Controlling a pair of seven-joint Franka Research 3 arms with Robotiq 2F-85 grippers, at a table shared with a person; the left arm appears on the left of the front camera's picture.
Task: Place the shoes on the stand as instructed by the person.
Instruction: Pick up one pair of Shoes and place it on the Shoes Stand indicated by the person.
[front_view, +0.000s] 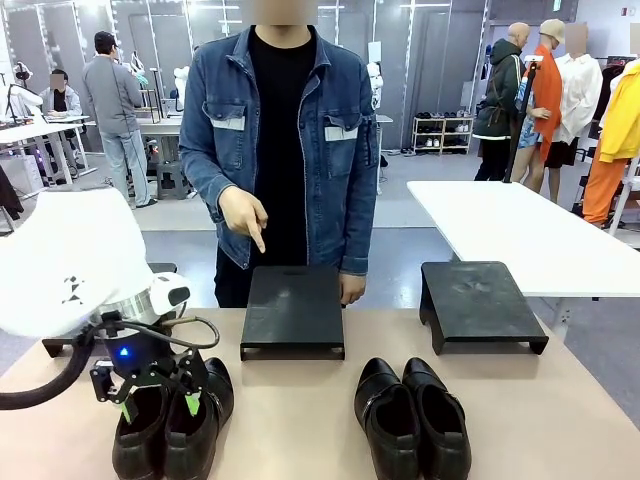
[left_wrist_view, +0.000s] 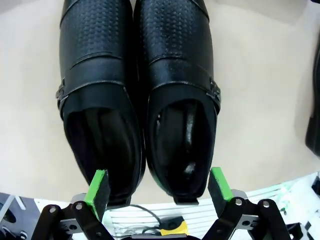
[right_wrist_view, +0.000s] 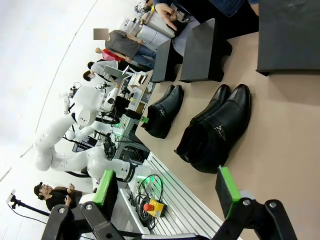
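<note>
A beige table (front_view: 300, 445) is seen, with a person (front_view: 280, 120) stood at its far side. One hand (front_view: 243, 215) is pointed down at the middle stand (front_view: 293, 310), and a right stand (front_view: 478, 303) is set beside that. Two pairs of shoes are laid on the near part of the table, a left pair (front_view: 170, 440) and a right pair (front_view: 412, 415). The left gripper (front_view: 160, 407) is held wide open over the left pair's heel end. The right gripper (right_wrist_view: 165, 187) is spread wide, well apart from the shoes.

Front view across table (front_view: 300, 440); shoes (front_view: 390, 420) shared
</note>
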